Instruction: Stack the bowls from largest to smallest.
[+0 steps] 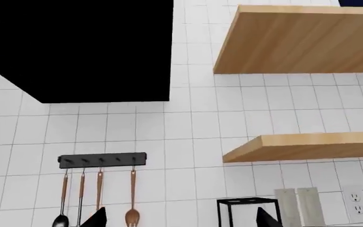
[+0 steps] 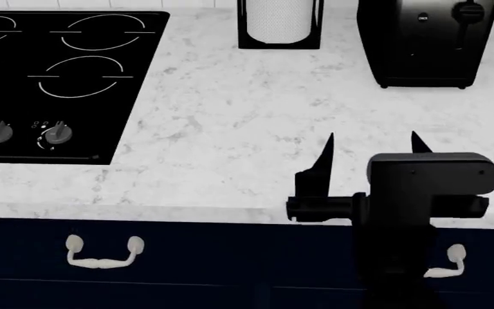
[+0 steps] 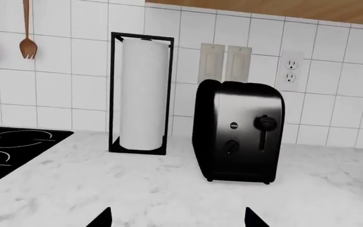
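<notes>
**No bowls in sight, both pincers idle and empty**

None of the three bowls appeared in any view, so their place could not be told; a pale sliver at the far right edge of the right wrist view was too small to identify.

The right pincer hung low over the near part of the white marbled stone bench. Its jaws stood well apart with nothing between them. It pointed toward the far wall, at the glossy black toaster and the white paper-towel roll in its black wire frame. That level, forward pose probably suited searching the bench more than grasping.

The left pincer was absent from the head view. Its own camera faced up the white tiled wall, past the black rack of copper utensils and the pale wooden shelf. Its tips also stood apart and empty, seemingly raised out of the way.

The black glass hob lay to the far left. Stacking looked not yet begun; finding the widest bowl would likely come first.
</notes>
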Available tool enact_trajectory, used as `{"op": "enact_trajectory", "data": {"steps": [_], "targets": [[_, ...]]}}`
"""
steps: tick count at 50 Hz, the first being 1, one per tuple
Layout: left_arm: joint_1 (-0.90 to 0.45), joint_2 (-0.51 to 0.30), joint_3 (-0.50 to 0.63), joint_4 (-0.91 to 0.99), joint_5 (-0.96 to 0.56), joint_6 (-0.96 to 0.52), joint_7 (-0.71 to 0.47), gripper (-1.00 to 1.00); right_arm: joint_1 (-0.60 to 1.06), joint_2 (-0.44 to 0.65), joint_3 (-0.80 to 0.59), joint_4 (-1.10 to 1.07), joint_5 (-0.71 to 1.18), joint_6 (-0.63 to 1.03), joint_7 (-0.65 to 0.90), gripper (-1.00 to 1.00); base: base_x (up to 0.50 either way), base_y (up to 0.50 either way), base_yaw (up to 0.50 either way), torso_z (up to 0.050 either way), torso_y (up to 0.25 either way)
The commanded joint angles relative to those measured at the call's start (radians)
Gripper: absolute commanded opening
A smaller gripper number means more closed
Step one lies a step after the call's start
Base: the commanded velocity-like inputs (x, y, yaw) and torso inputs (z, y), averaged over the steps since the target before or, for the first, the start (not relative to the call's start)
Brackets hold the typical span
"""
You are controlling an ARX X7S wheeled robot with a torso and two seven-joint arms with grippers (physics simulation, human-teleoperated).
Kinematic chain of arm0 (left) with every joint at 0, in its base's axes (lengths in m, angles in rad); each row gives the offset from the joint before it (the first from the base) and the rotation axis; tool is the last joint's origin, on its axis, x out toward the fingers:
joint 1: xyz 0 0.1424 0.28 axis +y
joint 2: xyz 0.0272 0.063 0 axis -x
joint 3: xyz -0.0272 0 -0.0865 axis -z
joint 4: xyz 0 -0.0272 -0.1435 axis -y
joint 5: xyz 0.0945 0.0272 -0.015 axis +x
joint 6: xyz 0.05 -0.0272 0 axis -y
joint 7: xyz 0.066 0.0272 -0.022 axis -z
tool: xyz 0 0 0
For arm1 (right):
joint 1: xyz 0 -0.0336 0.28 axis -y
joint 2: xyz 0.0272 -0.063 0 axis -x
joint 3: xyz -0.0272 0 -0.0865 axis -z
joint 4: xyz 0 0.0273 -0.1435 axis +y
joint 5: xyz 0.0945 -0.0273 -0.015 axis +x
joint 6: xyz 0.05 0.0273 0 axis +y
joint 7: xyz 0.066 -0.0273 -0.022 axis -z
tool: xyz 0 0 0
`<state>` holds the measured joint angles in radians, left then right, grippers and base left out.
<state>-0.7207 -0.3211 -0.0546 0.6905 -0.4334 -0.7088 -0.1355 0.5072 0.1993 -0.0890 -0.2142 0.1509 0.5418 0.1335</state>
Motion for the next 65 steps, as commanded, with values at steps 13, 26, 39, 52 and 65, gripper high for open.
{"op": "enact_trajectory", "data": {"steps": [13, 26, 39, 52, 65], "targets": [[-0.179, -0.039, -0.041, 0.065, -0.090, -0.151, -0.028, 1.00, 0.068, 0.021, -0.012, -0.039, 0.020, 0.070, -0.002, 1.00, 0.00, -0.06, 0.00, 0.000, 0.000], [-0.145, -0.046, -0.028, 0.056, -0.082, -0.128, -0.022, 1.00, 0.058, 0.027, -0.022, -0.048, 0.025, 0.070, 0.001, 1.00, 0.00, -0.50, 0.00, 0.000, 0.000], [-0.141, -0.045, -0.018, 0.051, -0.078, -0.117, -0.030, 1.00, 0.052, 0.037, -0.025, -0.066, 0.029, 0.079, 0.007, 1.00, 0.00, -0.50, 0.00, 0.000, 0.000], [-0.116, -0.043, -0.017, 0.033, -0.071, -0.079, -0.025, 1.00, 0.051, 0.044, -0.033, -0.063, 0.029, 0.084, 0.012, 1.00, 0.00, -0.50, 0.00, 0.000, 0.000], [-0.114, -0.047, -0.022, 0.035, -0.081, -0.078, -0.030, 1.00, 0.053, 0.049, -0.039, -0.072, 0.032, 0.092, 0.017, 1.00, 0.00, -0.50, 0.00, 0.000, 0.000]]}}
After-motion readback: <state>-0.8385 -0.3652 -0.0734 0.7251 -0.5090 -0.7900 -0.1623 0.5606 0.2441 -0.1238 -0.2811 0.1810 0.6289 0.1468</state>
